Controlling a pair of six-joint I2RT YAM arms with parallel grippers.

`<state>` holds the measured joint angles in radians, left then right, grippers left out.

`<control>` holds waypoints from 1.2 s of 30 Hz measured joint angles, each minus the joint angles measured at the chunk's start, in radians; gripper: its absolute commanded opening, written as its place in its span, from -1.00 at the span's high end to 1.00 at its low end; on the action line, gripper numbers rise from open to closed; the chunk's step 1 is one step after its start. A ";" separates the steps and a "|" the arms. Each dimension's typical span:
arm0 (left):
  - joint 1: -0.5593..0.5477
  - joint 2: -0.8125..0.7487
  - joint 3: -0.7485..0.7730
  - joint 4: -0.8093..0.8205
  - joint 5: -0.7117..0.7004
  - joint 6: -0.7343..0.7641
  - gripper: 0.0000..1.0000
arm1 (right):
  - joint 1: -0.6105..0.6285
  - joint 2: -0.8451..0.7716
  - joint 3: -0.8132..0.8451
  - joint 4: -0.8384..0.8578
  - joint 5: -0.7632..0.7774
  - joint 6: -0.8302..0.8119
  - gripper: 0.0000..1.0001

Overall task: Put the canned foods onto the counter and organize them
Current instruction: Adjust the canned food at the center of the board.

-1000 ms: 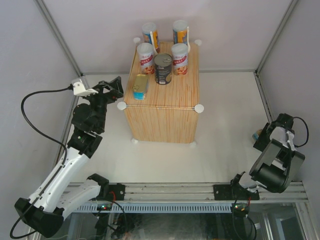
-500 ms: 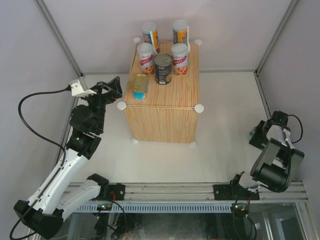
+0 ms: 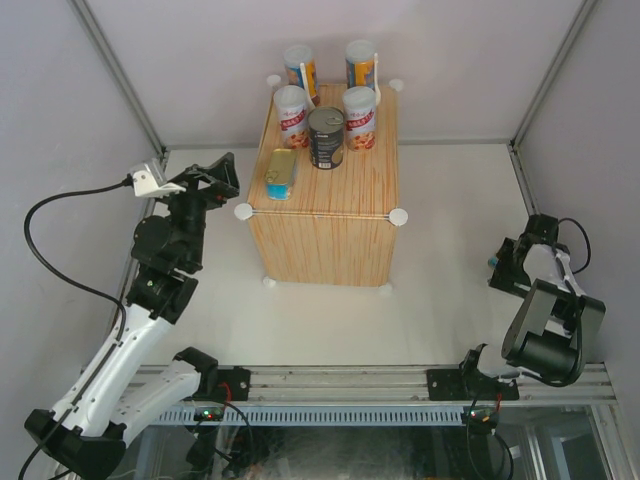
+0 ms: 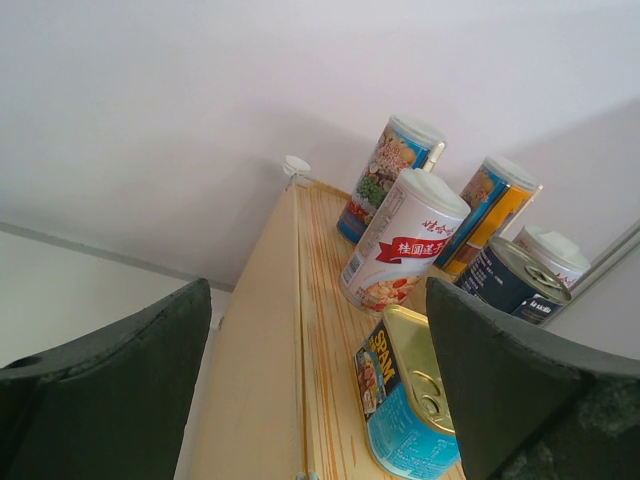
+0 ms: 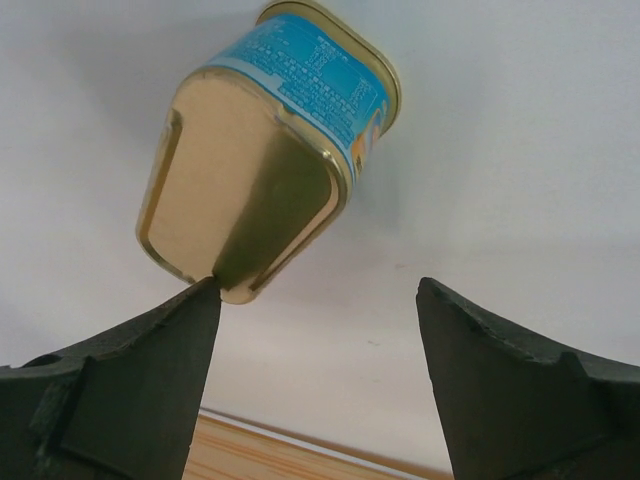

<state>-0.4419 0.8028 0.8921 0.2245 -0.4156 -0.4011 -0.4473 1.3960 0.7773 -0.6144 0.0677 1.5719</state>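
The wood-grain table (image 3: 340, 200) in the upper middle of the overhead view is being occupied by six items. The two tall blue-orange cylinders (image 3: 298, 65) are being kept at its far edge, with the two short white-red cans (image 3: 291, 112) just in front of them. The dark can (image 3: 326, 138) is being kept between and slightly nearer than those, and one flat gold-blue tin (image 3: 281, 173) is lying toward the left side of the top. The second flat tin (image 5: 265, 150) is being left off it, lying on the white surface (image 3: 450, 300) at the right edge of the overhead view, well apart from the table. The right pincer (image 5: 318, 285) is being held wide open and pointed at this tin, which is lying just beyond the fingertips, close to the one at the lower left of the wrist view; nothing is being gripped. The left pincer (image 3: 228, 176) is being held fully spread and empty beside the table's near left corner. The task is being judged as nearly finished: one tin is waiting to be grasped, carried over and set by its twin.
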 measured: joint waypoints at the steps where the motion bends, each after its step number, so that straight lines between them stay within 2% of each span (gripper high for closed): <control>1: 0.000 0.000 0.000 0.000 0.000 0.000 -0.82 | 0.006 0.000 0.011 -0.020 0.012 -0.013 -0.61; 8: 0.000 0.008 0.000 0.002 0.002 -0.008 -0.82 | 0.015 -0.014 0.102 -0.106 0.073 -0.114 -0.81; 15: 0.000 0.017 0.000 0.003 0.004 -0.010 -0.82 | -0.003 -0.035 0.112 -0.145 0.084 -0.167 -0.97; 28: 0.000 -0.009 0.000 0.004 0.003 -0.016 -0.82 | -0.055 -0.035 0.112 -0.157 0.070 -0.217 -0.99; 36: 0.000 0.006 0.000 0.001 0.004 -0.016 -0.82 | -0.080 -0.003 0.099 -0.127 0.034 -0.225 -0.94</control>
<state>-0.4419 0.8089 0.8921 0.2256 -0.4118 -0.4171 -0.5270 1.3930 0.8764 -0.7410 0.1017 1.3464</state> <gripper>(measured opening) 0.910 0.980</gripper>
